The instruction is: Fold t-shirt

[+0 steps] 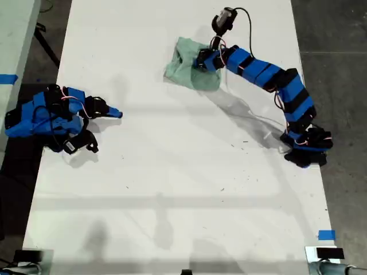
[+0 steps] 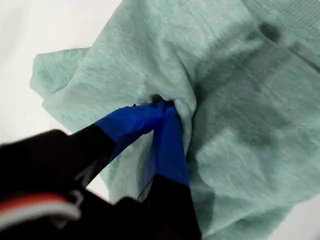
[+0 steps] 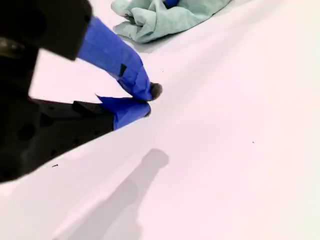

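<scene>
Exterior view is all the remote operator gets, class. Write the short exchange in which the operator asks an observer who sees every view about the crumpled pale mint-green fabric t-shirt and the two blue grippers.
Operator: An arm reaches onto the pale mint-green fabric t-shirt. Has it gripped cloth?
Observer: Yes. In the first wrist view, my first gripper has its blue jaws pinched together on a raised fold of the shirt.
Operator: The arm folded at the exterior view's left, is its gripper holding anything?
Observer: No. In the second wrist view, my second gripper is nearly closed on nothing, over the bare white table.
Operator: Can that camera see the shirt?
Observer: Yes, bunched in the distance, clear of those jaws.
</scene>
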You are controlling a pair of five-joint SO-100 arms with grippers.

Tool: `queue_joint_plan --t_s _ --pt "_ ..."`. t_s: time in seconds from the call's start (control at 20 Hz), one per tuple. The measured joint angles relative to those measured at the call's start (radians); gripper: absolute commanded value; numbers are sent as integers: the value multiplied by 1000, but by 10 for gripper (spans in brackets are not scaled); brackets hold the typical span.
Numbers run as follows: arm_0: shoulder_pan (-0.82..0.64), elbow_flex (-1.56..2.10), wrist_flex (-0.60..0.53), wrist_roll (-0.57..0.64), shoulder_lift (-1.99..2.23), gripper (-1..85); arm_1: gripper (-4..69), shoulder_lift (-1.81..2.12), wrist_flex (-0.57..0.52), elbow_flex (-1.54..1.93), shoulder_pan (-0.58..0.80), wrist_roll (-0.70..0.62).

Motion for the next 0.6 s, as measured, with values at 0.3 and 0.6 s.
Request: queue_joint_plan --t_s 0.3,0.6 --pt "14 0 80 -2 2 29 -11 247 342 2 -179 -49" --pt "94 0 83 -2 2 26 -11 1054 499 543 -252 -5"
